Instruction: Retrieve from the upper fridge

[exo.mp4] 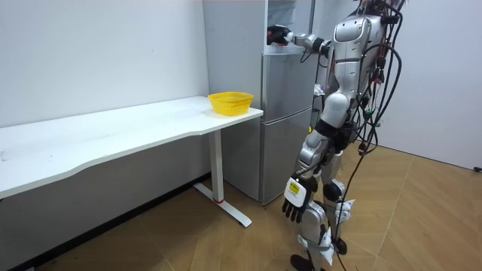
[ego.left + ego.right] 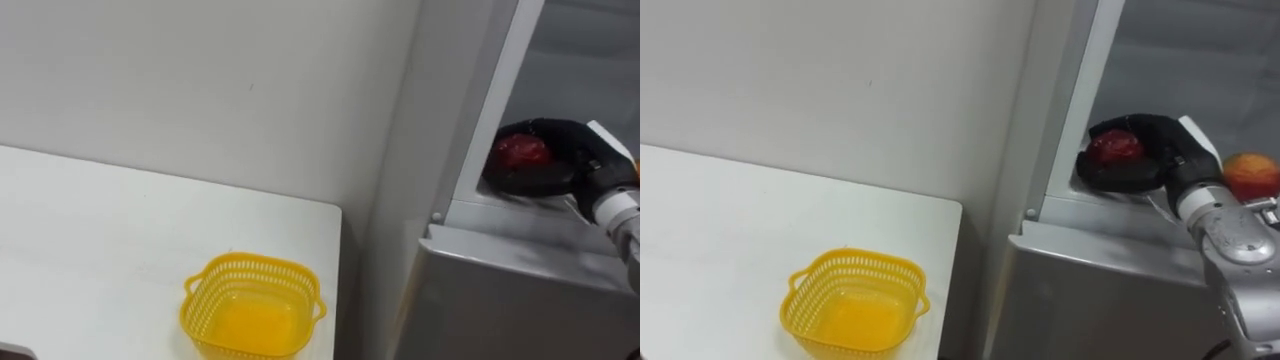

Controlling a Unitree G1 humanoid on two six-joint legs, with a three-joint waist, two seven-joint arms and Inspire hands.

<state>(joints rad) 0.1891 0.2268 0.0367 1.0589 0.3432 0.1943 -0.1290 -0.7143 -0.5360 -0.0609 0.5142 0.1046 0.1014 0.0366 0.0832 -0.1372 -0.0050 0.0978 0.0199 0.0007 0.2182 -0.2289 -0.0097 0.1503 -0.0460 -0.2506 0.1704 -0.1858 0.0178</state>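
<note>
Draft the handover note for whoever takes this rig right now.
Right robot hand: inside the upper fridge, fingers curled round a red fruit, not yet out.
Left robot hand: hangs at the robot's side, relaxed, empty.
A second, orange-red fruit lies on the same shelf.
Yellow basket stands empty on the white table next to the fridge.
Done: grasp. Left: draw the fruit out, probably to the basket.
</note>
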